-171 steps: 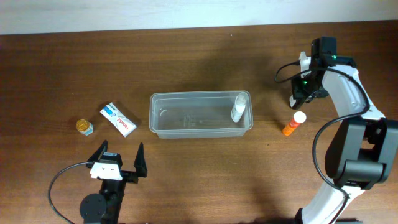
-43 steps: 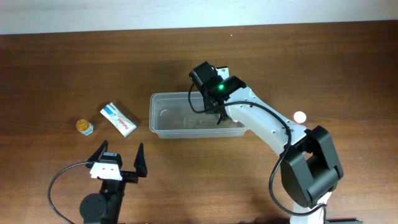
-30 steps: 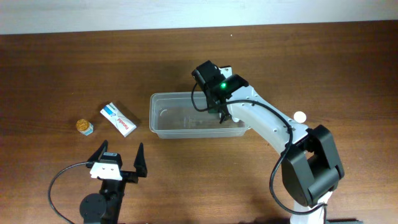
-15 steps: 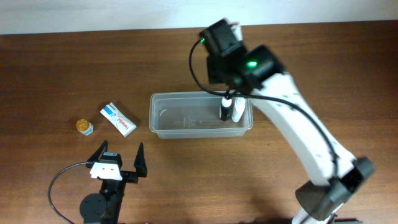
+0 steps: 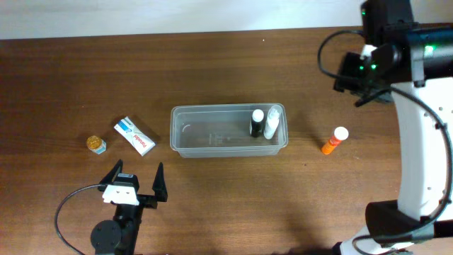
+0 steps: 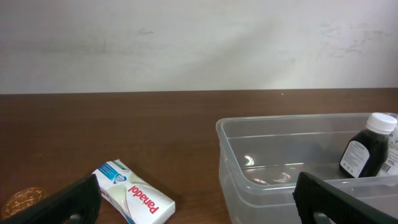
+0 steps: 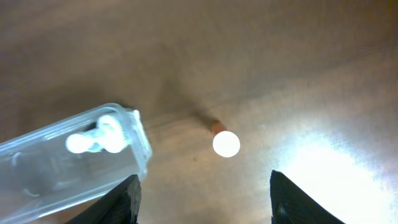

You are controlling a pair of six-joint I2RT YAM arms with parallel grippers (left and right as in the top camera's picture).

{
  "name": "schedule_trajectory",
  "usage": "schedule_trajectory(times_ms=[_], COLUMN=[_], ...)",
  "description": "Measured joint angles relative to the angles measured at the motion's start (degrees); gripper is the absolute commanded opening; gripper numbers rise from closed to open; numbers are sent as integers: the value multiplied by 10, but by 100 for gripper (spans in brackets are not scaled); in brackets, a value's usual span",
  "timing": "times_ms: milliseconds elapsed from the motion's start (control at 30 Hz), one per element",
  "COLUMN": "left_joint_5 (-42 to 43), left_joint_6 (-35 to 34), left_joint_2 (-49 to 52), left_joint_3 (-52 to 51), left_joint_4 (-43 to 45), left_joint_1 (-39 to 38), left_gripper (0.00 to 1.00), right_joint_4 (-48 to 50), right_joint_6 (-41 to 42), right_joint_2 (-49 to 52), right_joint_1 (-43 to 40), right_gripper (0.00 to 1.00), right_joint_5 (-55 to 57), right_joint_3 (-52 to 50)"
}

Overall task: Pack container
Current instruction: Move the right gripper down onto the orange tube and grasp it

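The clear container [image 5: 212,134] lies mid-table. A dark bottle [image 5: 256,122] and a white bottle [image 5: 271,122] stand at its right end. In the left wrist view the container [image 6: 273,168] holds the dark bottle [image 6: 364,153]. My right gripper [image 5: 356,76] hangs high above the table to the container's right, open and empty. The right wrist view shows its jaws [image 7: 205,205] wide apart over bare wood, with the container [image 7: 74,171] at the left. My left gripper [image 5: 134,184] rests open near the front edge, and its jaws [image 6: 199,211] hold nothing.
An orange tube with a white cap [image 5: 333,141] lies right of the container, and its cap shows in the right wrist view [image 7: 226,143]. A white Panadol box [image 5: 134,136] [image 6: 134,196] and a small gold-lidded jar [image 5: 96,144] [image 6: 22,200] lie left of the container.
My right gripper set the dark bottle down in the container beside the white bottle, let go, then rose and swung far right. The left arm has not moved.
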Motion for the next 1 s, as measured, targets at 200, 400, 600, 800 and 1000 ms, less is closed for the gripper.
schedule_trajectory(times_ms=[200, 400, 600, 800, 1000], left_joint_5=[0, 0, 0, 0, 0], left_joint_6=[0, 0, 0, 0, 0], left_joint_2=[0, 0, 0, 0, 0], left_joint_3=[0, 0, 0, 0, 0], left_joint_4=[0, 0, 0, 0, 0], left_joint_1=[0, 0, 0, 0, 0], left_gripper=[99, 99, 99, 100, 99], right_joint_4=[18, 115, 196, 222, 229], right_joint_6=[-36, -64, -81, -87, -91], right_joint_2=[1, 3, 3, 0, 0], right_joint_1=[-29, -29, -29, -29, -29], right_gripper=[59, 59, 58, 59, 59], right_joint_5=[-28, -45, -45, -17, -11], right_joint_3=[-145, -287, -382, -402, -403])
